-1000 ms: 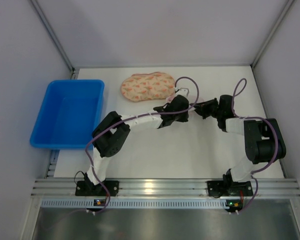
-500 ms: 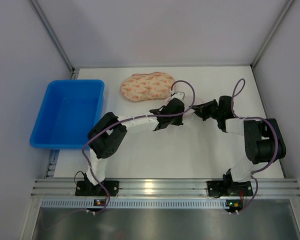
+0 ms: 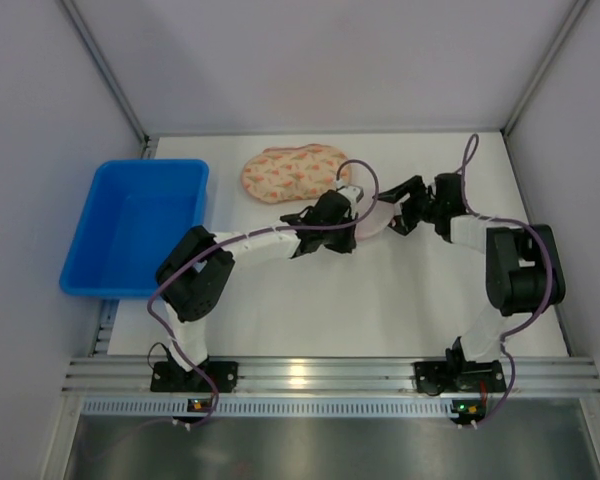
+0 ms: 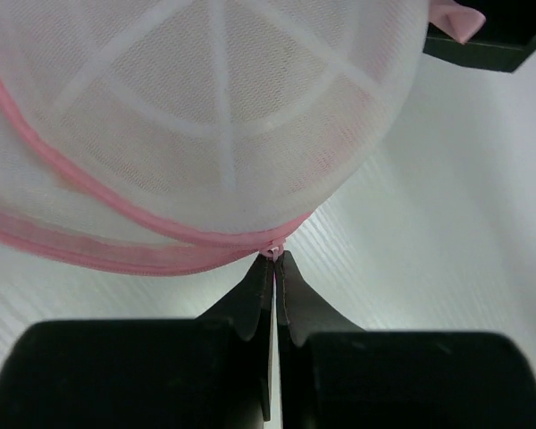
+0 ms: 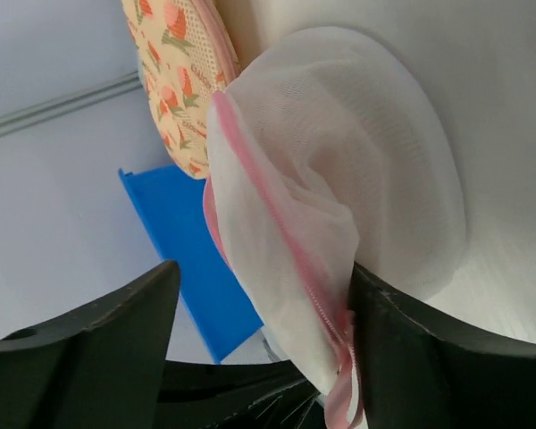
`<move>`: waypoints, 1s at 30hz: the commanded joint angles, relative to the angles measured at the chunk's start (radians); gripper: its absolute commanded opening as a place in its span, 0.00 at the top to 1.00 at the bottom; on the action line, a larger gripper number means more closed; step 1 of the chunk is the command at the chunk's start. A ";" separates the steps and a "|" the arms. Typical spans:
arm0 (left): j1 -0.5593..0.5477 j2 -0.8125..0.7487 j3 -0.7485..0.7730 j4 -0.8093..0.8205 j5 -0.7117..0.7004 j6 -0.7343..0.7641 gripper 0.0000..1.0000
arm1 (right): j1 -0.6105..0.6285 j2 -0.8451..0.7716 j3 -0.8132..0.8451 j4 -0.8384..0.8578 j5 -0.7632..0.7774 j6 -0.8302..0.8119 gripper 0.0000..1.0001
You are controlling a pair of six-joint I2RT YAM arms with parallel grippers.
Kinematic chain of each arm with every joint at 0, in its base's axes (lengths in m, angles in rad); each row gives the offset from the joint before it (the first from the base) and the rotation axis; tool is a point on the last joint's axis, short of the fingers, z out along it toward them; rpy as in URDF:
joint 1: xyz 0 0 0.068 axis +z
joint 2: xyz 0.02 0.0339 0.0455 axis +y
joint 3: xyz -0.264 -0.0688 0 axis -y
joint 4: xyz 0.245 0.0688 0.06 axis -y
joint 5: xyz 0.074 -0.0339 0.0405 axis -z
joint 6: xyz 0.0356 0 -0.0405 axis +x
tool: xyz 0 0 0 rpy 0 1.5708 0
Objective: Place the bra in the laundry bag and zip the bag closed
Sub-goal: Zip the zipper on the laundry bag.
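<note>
1. Bra (image 3: 293,172) lies flat on the table (image 3: 380,300), upper centre of the top view. It is outside the bag, so not yet bagged.
2. Bag (image 3: 372,220) sits just lower right of the bra, mid-frame, between the two pincers. It is a white mesh dome with pink zip trim.
3. Left gripper (image 4: 274,257): fingers pressed together, pinching the pink trim at the bag's rim.
4. Right gripper (image 5: 263,268): fingers spread wide, with mesh bulging loosely between them. No clamp that I can see.
5. Cannot tell how far the zip stands open.
6. Handling, judged: the bra looks light, padded and springy, and should keep its shape. Best taken at a cup edge, not the middle.
7. The bag looks very light and limp. It will likely drag and collapse unless the rim is held at two points.
8. Room: bare table lies between the arms in the top view.
9. Bin (image 3: 135,225) is at left, well apart.
10. The table's back edge runs close above the bra.
11. The pincers are near each other, so crowding is a risk.
</note>
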 commanded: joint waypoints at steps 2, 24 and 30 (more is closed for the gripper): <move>-0.001 0.011 0.119 -0.005 0.163 0.014 1.00 | -0.014 -0.092 0.063 -0.208 -0.050 -0.185 0.24; 0.001 0.011 0.142 0.009 0.312 -0.033 1.00 | -0.028 -0.117 0.011 -0.298 -0.193 -0.313 0.95; 0.042 -0.073 0.025 -0.069 0.294 -0.015 1.00 | -0.068 -0.065 0.114 -0.394 -0.208 -0.451 1.00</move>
